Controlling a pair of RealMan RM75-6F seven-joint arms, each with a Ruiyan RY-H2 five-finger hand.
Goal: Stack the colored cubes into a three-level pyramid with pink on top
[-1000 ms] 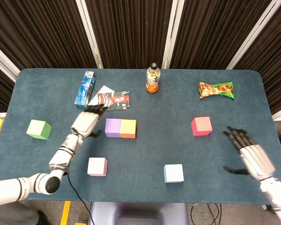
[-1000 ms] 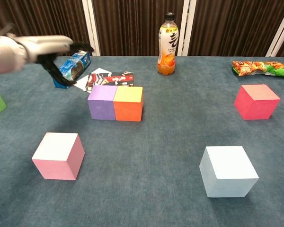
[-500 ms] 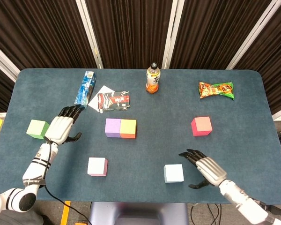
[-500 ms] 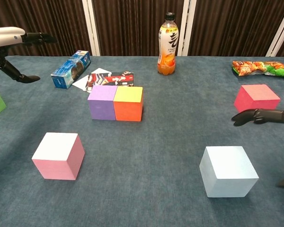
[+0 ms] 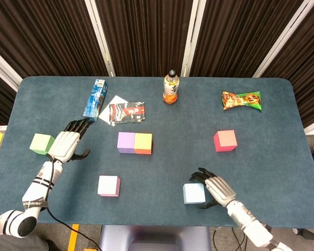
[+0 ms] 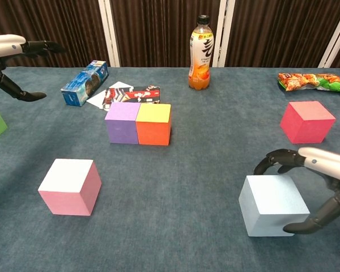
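While the purple cube [image 6: 123, 122] and orange cube [image 6: 153, 124] sit touching mid-table | right hand [image 6: 317, 187] spread around the light blue cube [image 6: 272, 205], grip not closed | left hand [image 5: 68, 144] spread empty beside green cube [image 5: 42, 144] | pink cube [image 6: 71, 186] front-left, red cube [image 6: 306, 121] right.

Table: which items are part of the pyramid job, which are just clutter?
Job: pink cube, light blue cube, purple cube, orange cube, red cube, green cube.

Clutter: bottle, snack bag, blue box, packet on white paper.
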